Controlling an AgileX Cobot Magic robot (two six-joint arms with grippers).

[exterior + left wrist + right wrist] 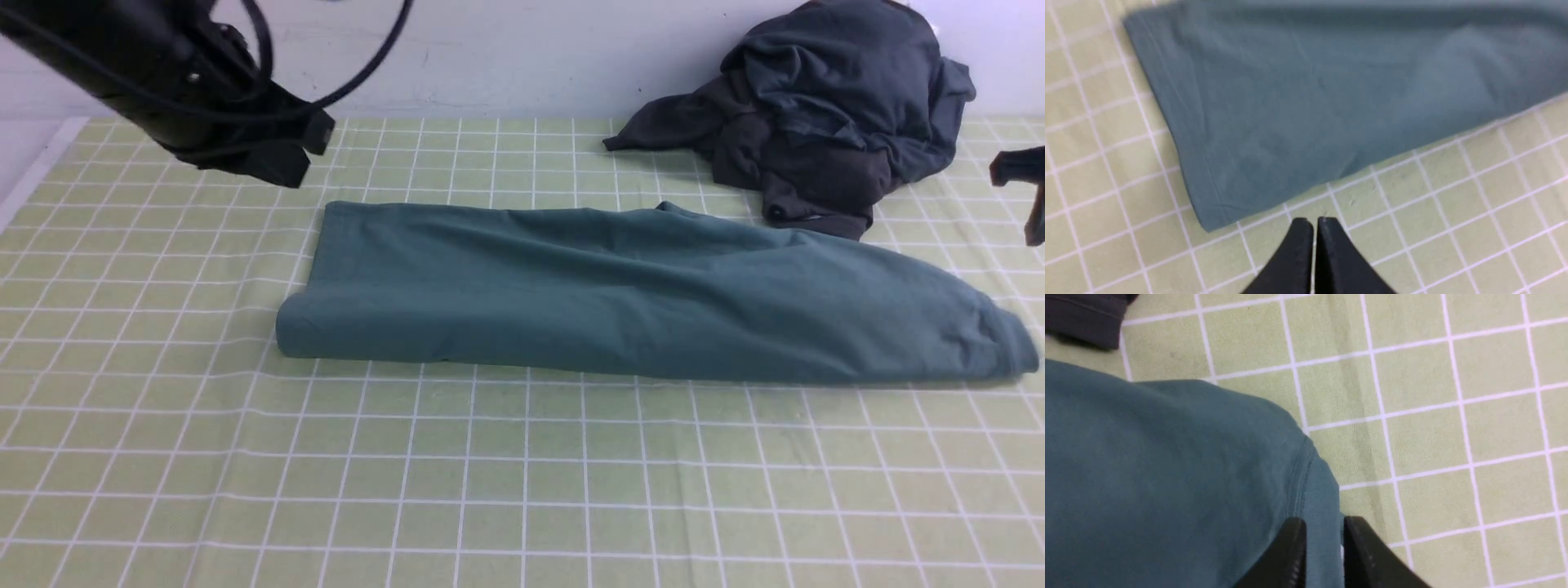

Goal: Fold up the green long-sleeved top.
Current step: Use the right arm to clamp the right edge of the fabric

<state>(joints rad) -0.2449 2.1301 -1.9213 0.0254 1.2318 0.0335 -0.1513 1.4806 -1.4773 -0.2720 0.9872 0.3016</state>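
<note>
The green long-sleeved top (620,294) lies folded into a long band across the checked tablecloth, with its rolled edge at the left and a rounded end at the right. My left gripper (282,159) hangs shut above the cloth behind the band's left end; in the left wrist view its tips (1314,222) are pressed together, empty, just off the top's corner (1310,94). My right gripper (1030,196) shows only partly at the right edge. In the right wrist view it (1324,522) stands open above the top's seamed right end (1167,477), holding nothing.
A heap of dark charcoal and slate-grey clothes (833,114) lies at the back right against the wall, one dark cuff (1081,318) close to the top's right end. The yellow-green checked tablecloth (490,474) covers the table; its left edge meets a white border.
</note>
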